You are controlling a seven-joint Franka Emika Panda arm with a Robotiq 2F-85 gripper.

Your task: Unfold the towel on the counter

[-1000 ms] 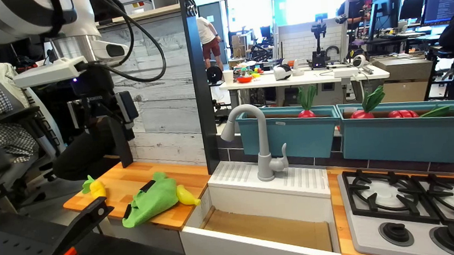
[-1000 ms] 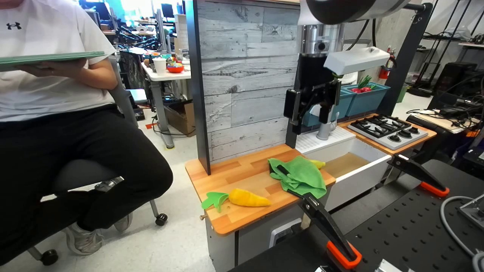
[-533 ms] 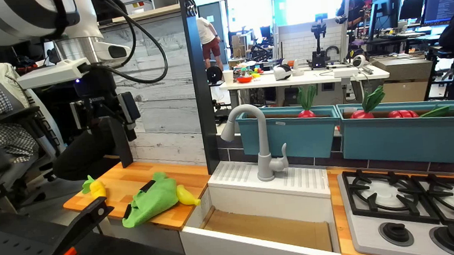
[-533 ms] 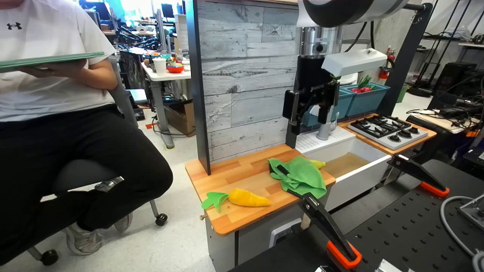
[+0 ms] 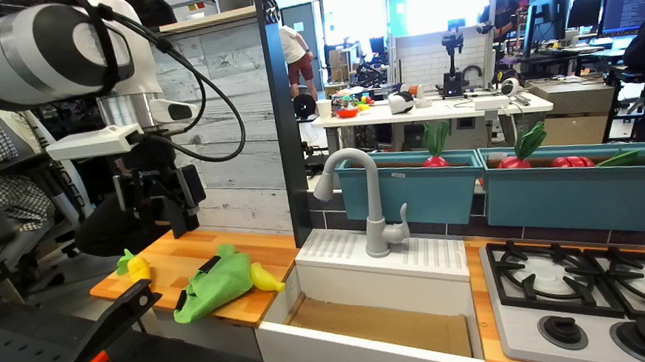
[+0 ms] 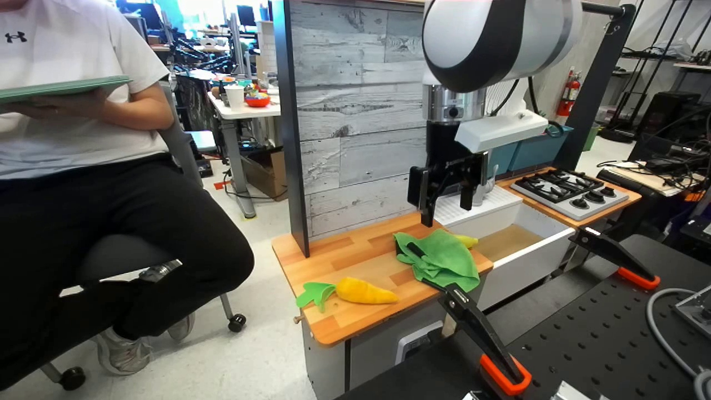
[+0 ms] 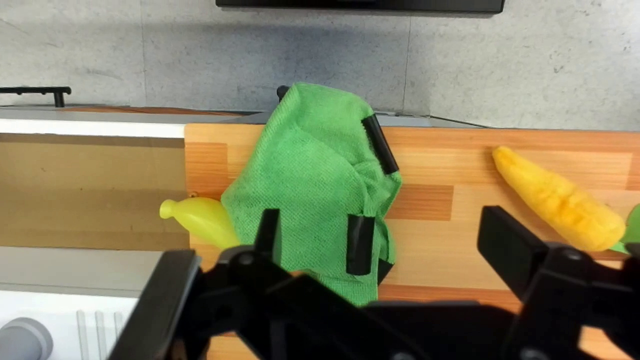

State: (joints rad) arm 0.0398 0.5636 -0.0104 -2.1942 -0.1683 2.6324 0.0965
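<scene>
The green towel (image 7: 310,175) lies bunched and folded on the wooden counter (image 7: 430,240), with black strips (image 7: 360,245) along its edges. One end hangs over the counter's front edge. The towel shows in both exterior views (image 5: 218,287) (image 6: 444,258). My gripper (image 7: 382,235) is open and empty, pointing down above the counter. In the wrist view one finger overlaps the towel and the other is over bare wood, with a black strip between them. In both exterior views the gripper (image 5: 166,210) (image 6: 447,210) is above and behind the towel, apart from it.
A yellow banana-like toy (image 7: 205,220) touches the towel on the sink side. A yellow carrot toy (image 7: 560,200) lies on the other side. The sink (image 5: 369,338) and grey faucet (image 5: 373,200) are beside the counter. A black clamp (image 6: 472,316) reaches the front edge. A wood-panel wall (image 6: 361,111) stands behind.
The arm and open gripper have moved down toward the counter, mostly in the last half second. The towel and toys have not moved.
</scene>
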